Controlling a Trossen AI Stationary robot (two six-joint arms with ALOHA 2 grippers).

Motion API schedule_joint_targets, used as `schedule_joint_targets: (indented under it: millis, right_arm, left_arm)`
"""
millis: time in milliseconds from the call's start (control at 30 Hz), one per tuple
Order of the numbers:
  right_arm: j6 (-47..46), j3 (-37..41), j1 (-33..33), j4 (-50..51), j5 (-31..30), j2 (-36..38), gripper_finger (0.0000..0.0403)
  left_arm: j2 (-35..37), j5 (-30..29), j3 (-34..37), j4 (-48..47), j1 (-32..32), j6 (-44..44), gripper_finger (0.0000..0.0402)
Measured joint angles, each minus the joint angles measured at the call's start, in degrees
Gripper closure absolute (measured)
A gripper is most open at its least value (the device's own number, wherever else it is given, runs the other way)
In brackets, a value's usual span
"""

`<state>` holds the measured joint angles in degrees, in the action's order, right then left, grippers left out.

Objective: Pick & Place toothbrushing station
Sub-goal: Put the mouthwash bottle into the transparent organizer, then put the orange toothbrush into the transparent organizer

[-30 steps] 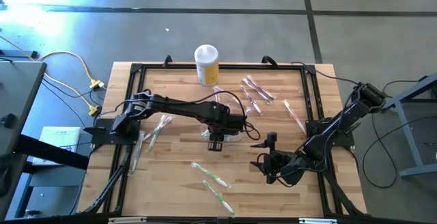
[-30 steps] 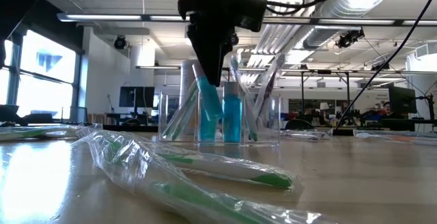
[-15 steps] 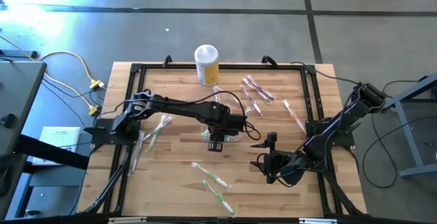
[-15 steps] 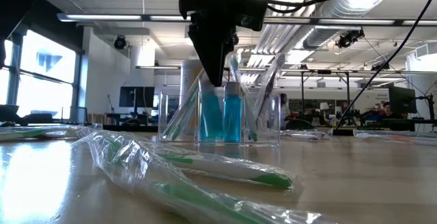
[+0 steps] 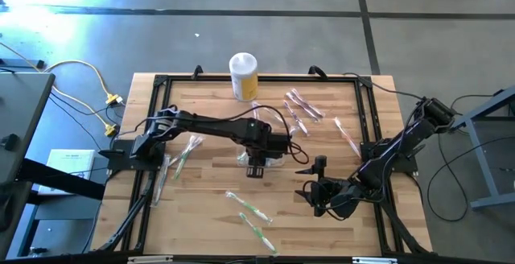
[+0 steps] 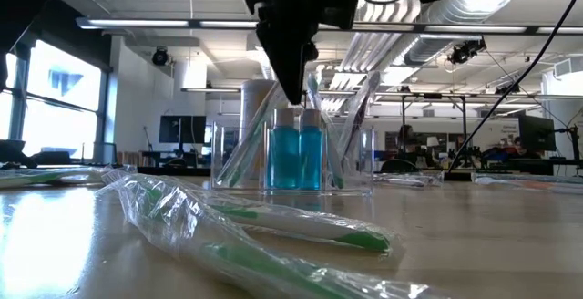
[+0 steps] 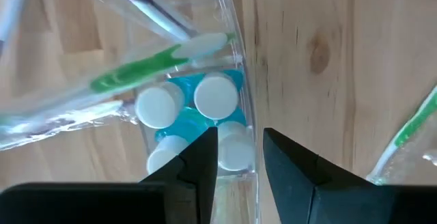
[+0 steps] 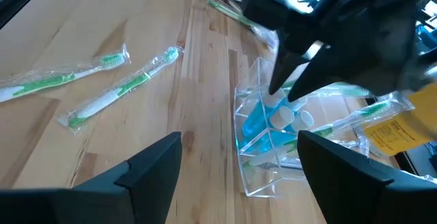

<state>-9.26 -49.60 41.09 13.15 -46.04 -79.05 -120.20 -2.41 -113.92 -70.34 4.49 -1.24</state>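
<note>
The toothbrushing station [image 5: 276, 158] is a see-through holder standing mid-table. It holds blue bottles with white caps [image 7: 216, 95] and wrapped toothbrushes [image 6: 246, 149] that lean on its walls. My left gripper [image 7: 240, 156] points down over the station, open. Its fingertips [image 6: 294, 106] are just above the caps, and the station's side wall [image 7: 239, 60] runs below the gap between its fingers. My right gripper [image 5: 310, 179] waits open at the near right, aimed at the station [image 8: 263, 149]. My left gripper has one finger [image 7: 203, 159] over a white cap [image 7: 233, 152] inside the station and the other outside the wall. I cannot tell whether either finger touches the cap or the wall.
A yellow canister with a white lid [image 5: 244, 75] stands at the far edge. Wrapped toothbrushes lie loose on the table: green ones at the near middle [image 5: 251, 209] and the left [image 5: 187, 153], pink ones at the far right [image 5: 299, 107]. One lies right before the low camera [image 6: 246, 226].
The blue bottle under my left gripper leaned in the station a second ago. It has come upright and now stands level beside the other bottle.
</note>
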Motion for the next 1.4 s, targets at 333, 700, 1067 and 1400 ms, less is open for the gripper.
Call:
schedule_joint_targets:
  millis: [333,700,1067,1400]
  right_arm:
    - [0.00,0.00,0.00,0.06,0.00,0.00,0.0120]
    - [-3.60,0.00,-0.01,1.63,7.44,0.00,0.0120]
    - [-19.32,-0.02,-0.01,16.10,18.14,-0.02,0.0120]
    - [-45.66,-0.02,-5.08,43.87,14.46,-0.02,0.0120]
  left_arm:
    - [0.00,-0.13,-9.06,-5.83,0.02,0.65,0.0291]
    - [0.00,-0.25,-13.93,-20.12,0.04,8.51,0.0291]
    - [3.14,0.81,-13.93,-19.70,2.37,7.77,0.0291]
    - [12.52,-4.34,-13.88,-19.71,7.57,10.97,0.0291]
